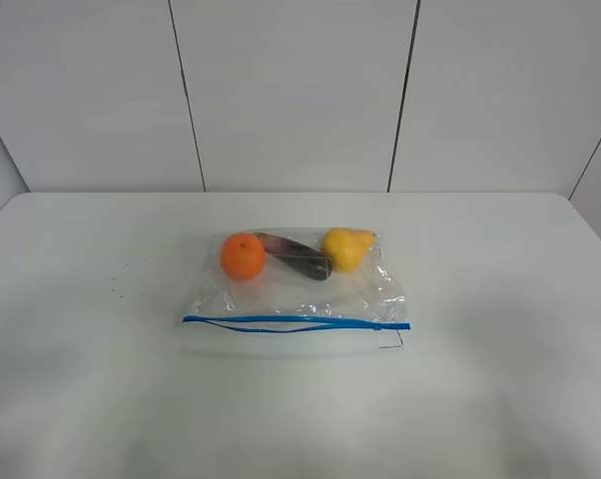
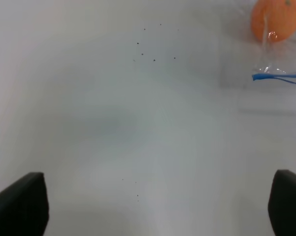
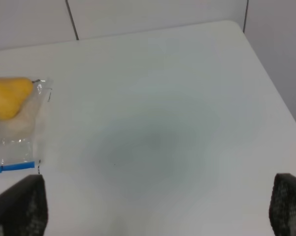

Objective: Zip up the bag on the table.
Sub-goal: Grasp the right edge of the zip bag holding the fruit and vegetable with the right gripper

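Left gripper [image 2: 155, 206] and right gripper [image 3: 155, 209] hover above the table [image 1: 81, 399], jaws spread wide, empty.
Mid-table, the bag [image 1: 296, 289] lies flat, its blue zipper strip [image 1: 296, 321] partly parted.

Bag [image 1: 300, 295] laid flat mid-table [image 1: 81, 379]; clear plastic, orange, purple and yellow produce [image 1: 243, 255] seen inside; blue zip strip [image 1: 281, 320] along near edge, parted leftward.

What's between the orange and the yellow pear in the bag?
A dark purple vegetable, likely an eggplant, slanted inside the bag, one end by the orange, the other by the pear. Shown in the exterior high view.
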Available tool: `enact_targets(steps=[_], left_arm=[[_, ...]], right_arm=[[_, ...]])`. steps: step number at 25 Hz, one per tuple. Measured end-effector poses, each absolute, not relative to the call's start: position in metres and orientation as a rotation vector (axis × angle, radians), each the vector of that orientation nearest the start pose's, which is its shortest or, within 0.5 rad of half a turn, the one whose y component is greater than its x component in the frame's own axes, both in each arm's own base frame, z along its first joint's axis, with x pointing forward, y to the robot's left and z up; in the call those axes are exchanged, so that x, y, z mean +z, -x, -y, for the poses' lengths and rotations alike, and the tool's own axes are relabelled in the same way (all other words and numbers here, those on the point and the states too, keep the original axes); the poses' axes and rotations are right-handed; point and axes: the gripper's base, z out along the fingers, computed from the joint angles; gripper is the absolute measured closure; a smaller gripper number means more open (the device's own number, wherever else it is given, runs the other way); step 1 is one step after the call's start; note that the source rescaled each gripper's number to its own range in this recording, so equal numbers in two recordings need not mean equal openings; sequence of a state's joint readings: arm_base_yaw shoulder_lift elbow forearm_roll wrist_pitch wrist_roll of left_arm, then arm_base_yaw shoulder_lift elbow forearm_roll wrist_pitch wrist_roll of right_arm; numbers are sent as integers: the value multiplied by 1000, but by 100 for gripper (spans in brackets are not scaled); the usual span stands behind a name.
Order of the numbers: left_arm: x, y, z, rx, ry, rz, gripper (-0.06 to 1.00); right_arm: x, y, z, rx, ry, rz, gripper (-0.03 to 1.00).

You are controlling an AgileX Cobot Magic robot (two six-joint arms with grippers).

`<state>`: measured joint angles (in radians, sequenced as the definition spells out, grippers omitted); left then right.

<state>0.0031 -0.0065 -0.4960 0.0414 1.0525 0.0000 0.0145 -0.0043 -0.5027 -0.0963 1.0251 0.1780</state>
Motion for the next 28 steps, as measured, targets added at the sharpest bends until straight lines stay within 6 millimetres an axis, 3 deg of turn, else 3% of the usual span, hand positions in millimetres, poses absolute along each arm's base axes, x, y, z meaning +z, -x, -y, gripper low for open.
enact_targets(steps=[28], left_arm=[[277,5,-3,55,0,-2033,-6]], right_arm=[[281,5,8,4,-159,-1992,-3]])
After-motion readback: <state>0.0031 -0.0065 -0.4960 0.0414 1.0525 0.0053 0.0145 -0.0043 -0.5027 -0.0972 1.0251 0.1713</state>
